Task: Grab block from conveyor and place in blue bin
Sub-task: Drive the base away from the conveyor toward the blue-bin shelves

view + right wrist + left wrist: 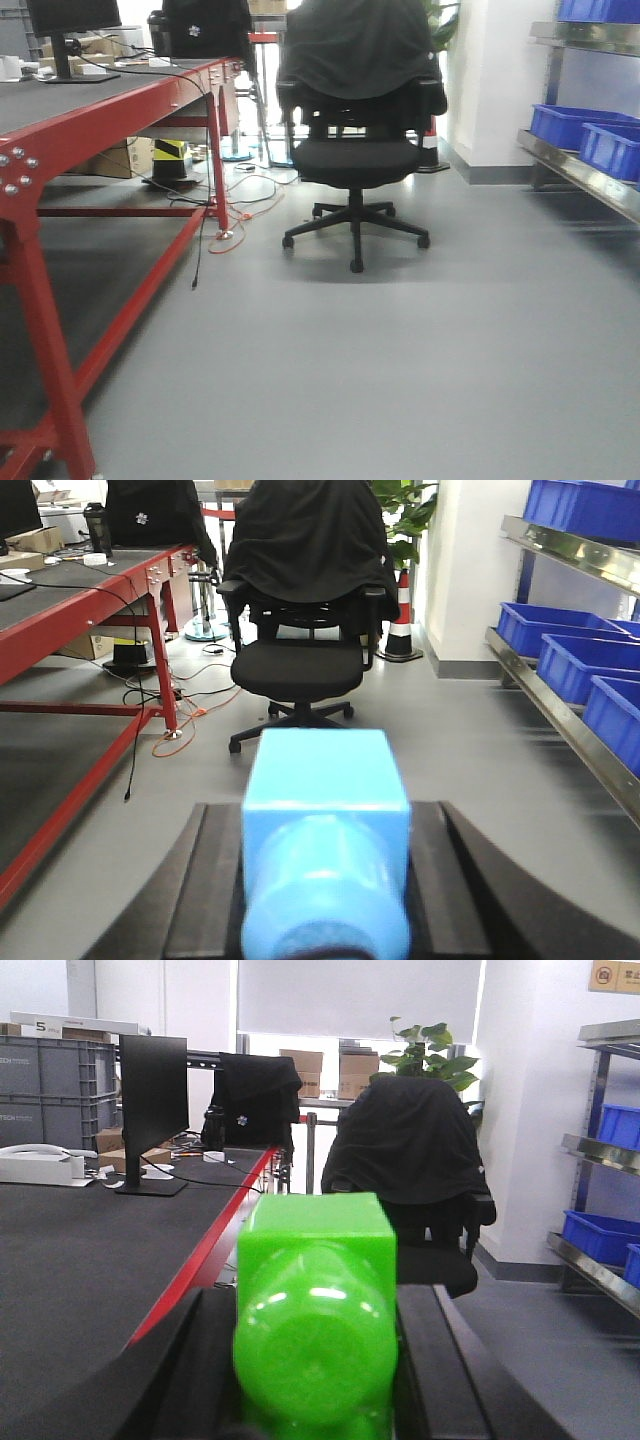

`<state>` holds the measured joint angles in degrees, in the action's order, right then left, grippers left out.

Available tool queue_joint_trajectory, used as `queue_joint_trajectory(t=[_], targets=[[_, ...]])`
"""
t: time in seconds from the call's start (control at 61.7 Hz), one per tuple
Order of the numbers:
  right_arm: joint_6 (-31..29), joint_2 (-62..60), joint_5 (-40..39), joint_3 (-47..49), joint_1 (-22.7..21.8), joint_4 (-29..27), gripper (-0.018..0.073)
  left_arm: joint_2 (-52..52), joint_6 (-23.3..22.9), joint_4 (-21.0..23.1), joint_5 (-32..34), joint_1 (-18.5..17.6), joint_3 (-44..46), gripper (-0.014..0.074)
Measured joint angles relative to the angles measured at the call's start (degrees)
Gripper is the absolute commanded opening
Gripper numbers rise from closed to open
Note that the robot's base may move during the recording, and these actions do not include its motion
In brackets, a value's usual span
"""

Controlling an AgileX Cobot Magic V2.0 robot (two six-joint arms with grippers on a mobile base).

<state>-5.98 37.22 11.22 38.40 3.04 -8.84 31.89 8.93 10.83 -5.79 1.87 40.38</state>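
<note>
Between their fingers (440, 1360), left tool (315, 1345) grips green block (315, 1290), right tool (325, 880) blue block (325, 810), long axes apparently forward.

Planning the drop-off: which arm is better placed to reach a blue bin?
Right, probably: the right pincer grips a blue block with blue bins ahead to its right. The left pincer, gripping a green block, sits by the table, farther off.
</note>
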Motion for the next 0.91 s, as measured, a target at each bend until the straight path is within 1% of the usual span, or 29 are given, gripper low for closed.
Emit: queue_joint_trajectory(t=[0.907], targets=[[0.0,0.0,0.0,0.0,0.0,0.0,-0.0162,0.0,0.0,0.0,0.0,0.0,0.0,-0.0111]])
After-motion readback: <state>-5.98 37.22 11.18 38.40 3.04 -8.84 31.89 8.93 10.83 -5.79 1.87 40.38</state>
